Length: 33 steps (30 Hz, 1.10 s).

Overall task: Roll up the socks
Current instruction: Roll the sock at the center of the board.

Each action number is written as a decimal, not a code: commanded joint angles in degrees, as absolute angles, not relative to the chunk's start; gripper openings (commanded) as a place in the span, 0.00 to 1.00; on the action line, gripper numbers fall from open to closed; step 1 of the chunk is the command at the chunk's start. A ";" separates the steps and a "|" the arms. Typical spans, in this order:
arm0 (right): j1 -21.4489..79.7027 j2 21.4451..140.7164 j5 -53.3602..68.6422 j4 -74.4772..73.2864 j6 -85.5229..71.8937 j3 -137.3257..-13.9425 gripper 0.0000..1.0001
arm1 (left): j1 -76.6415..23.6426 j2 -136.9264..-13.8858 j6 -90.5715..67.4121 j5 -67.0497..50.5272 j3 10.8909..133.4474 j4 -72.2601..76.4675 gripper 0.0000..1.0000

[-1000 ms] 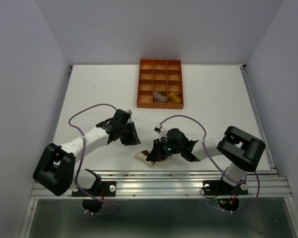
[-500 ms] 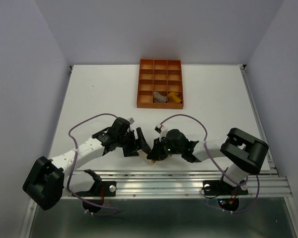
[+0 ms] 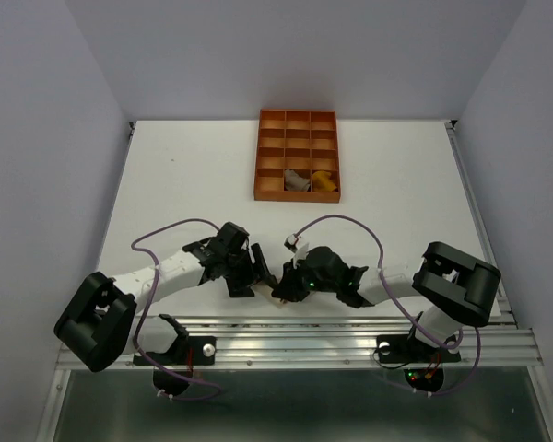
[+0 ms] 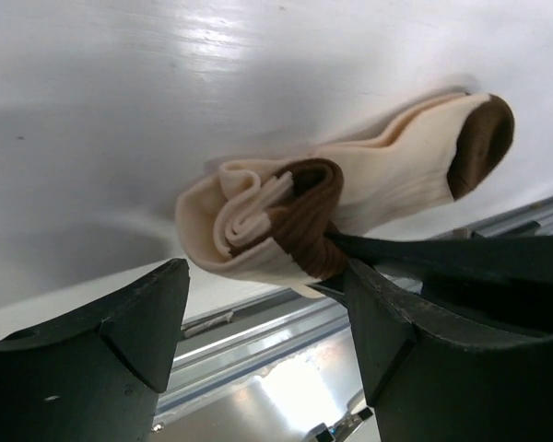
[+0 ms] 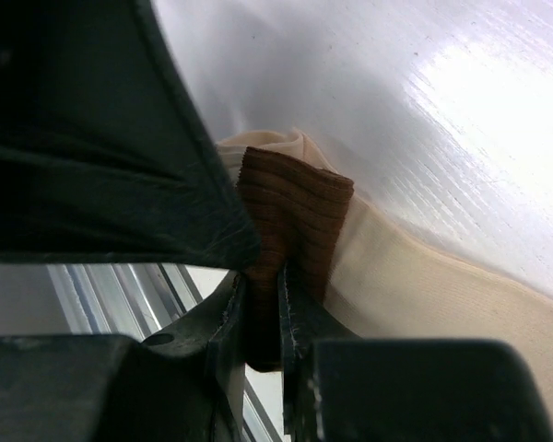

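A cream sock [image 4: 387,166] with brown bands lies at the table's near edge, one end rolled into a coil [image 4: 258,221]. My left gripper [image 4: 258,308] is open, its fingertips on either side of the coil just below it. My right gripper [image 5: 265,308] is shut on the sock's brown ribbed band [image 5: 295,216]. In the top view both grippers meet over the sock, left gripper [image 3: 255,276], right gripper [image 3: 284,289], and nearly hide it. A mustard-yellow sock [image 3: 324,180] and a pale sock [image 3: 297,181] sit in the orange tray [image 3: 298,138].
The orange gridded tray stands at the far middle of the white table [image 3: 184,175]. A metal rail [image 3: 295,322] runs along the near edge just in front of the grippers. A dark left finger [image 5: 92,138] fills the upper left of the right wrist view.
My left gripper has opened and moved right and toward the near edge until its fingers flank the sock's rolled end. The right gripper has stayed shut on the sock.
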<state>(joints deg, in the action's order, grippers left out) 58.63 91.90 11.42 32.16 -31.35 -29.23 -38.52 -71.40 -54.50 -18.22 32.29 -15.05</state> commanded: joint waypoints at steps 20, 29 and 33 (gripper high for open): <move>65.92 94.13 0.44 19.61 -24.79 -35.33 0.25 | -39.20 -75.50 -54.05 -17.49 33.93 -12.04 0.00; 65.92 81.15 -1.48 0.82 -29.51 -41.48 0.58 | -39.20 -77.08 -53.79 -10.02 35.50 -15.64 0.00; 65.92 75.95 -8.85 -10.70 -35.84 -41.66 0.59 | -39.11 -77.78 -52.83 -9.05 36.12 -15.74 0.00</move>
